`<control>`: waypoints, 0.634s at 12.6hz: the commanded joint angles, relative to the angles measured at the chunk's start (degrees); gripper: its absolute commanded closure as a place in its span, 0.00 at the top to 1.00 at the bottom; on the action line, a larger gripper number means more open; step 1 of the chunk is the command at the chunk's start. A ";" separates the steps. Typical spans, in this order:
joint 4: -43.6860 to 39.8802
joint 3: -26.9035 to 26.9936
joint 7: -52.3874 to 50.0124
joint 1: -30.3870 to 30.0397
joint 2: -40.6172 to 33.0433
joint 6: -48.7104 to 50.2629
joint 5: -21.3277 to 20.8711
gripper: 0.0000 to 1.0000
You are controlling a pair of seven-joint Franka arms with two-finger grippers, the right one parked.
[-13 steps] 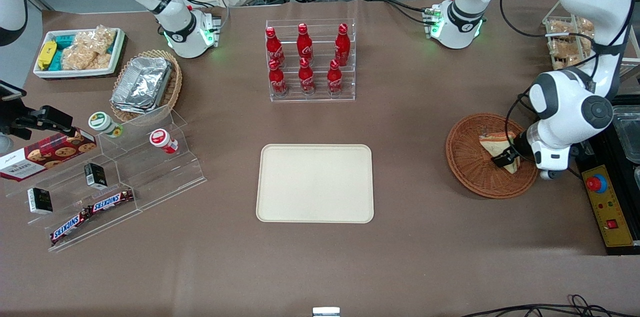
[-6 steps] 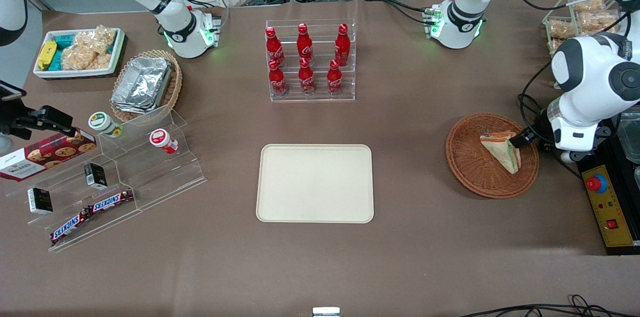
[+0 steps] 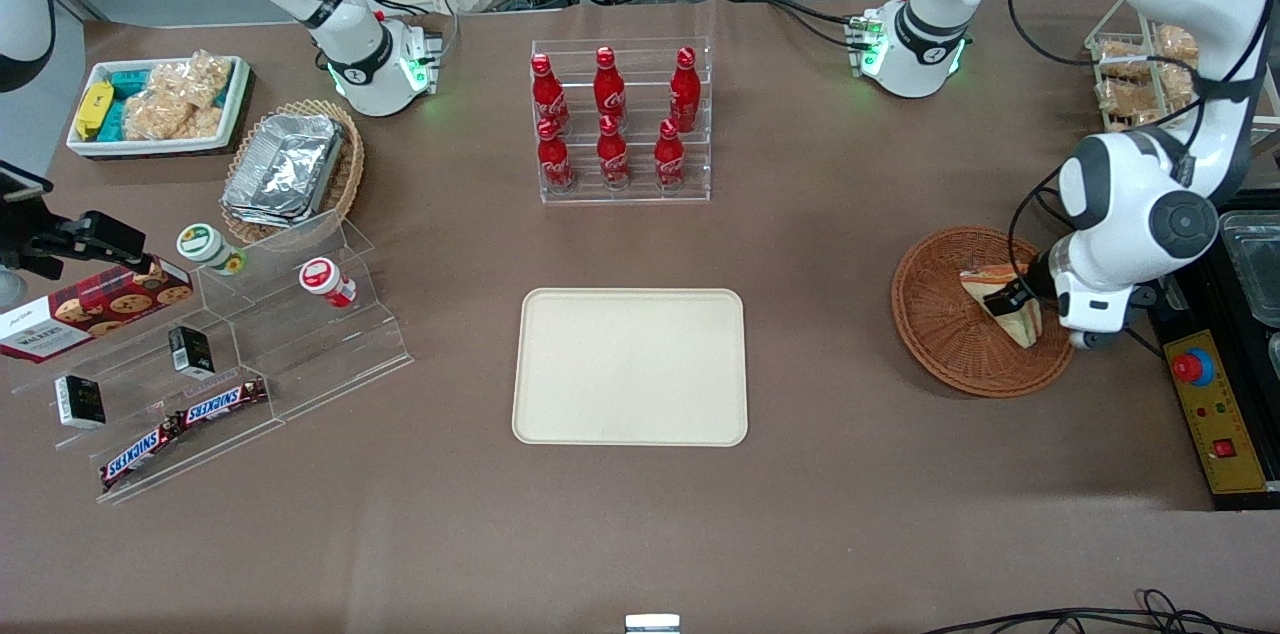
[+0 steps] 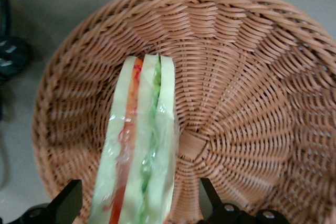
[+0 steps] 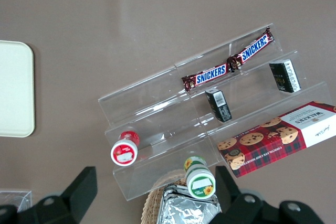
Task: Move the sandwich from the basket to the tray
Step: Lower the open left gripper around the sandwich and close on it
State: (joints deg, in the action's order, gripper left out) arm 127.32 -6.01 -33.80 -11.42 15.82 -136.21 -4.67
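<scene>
The sandwich (image 3: 1020, 322) is a clear-wrapped wedge that stands on its edge in the round reddish-brown wicker basket (image 3: 940, 314), toward the working arm's end of the table. My left gripper (image 3: 1005, 299) is low over the sandwich. In the left wrist view the gripper (image 4: 139, 196) is open, with its black fingers (image 4: 68, 203) on either side of the sandwich (image 4: 139, 145) and a small gap on each side. The basket's weave (image 4: 252, 103) fills that view. The cream tray (image 3: 630, 366) lies empty at the table's middle.
A clear rack of red cola bottles (image 3: 620, 119) stands farther from the front camera than the tray. A control box with a red button (image 3: 1210, 404) lies beside the basket. Acrylic shelves with snacks (image 3: 200, 364) and a foil-tray basket (image 3: 290, 169) lie toward the parked arm's end.
Half a second ago the gripper had lifted away to the basket's rim. It has now come back down over the sandwich. The sandwich stays in the basket.
</scene>
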 commanded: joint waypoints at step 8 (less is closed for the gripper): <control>-0.40 -0.15 -3.28 -0.09 0.11 -1.53 -4.03 0.00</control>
State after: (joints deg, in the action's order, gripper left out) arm 127.14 -5.97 -35.95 -11.43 18.53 -139.23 -7.25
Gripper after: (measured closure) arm 0.604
